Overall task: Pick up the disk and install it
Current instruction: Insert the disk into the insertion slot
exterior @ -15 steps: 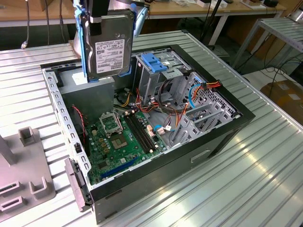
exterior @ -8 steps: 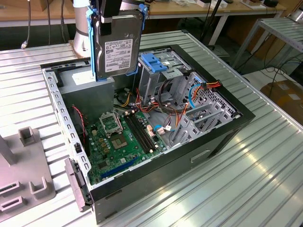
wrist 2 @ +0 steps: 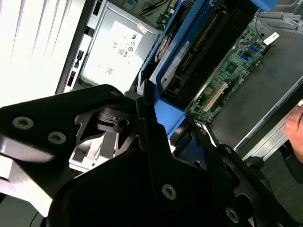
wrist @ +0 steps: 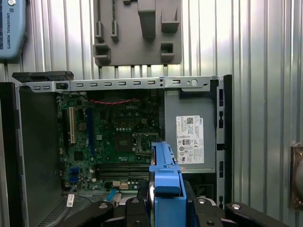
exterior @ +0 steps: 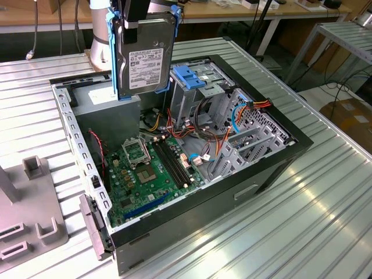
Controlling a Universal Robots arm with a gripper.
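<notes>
Exterior view shows my black gripper (exterior: pixel 137 17) clamped on the top end of the flat rectangular grey metal disk (exterior: pixel 145 55) in its bright blue plastic carrier rail. I hold the disk upright in the air above the open black computer case (exterior: pixel 293 145), near the tall grey metal drive cage (exterior: pixel 181 103).

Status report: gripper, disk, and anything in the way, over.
Gripper shut on the disk. Disk upright above the open computer case, outside the drive cage. Loose cables beside the cage.
</notes>
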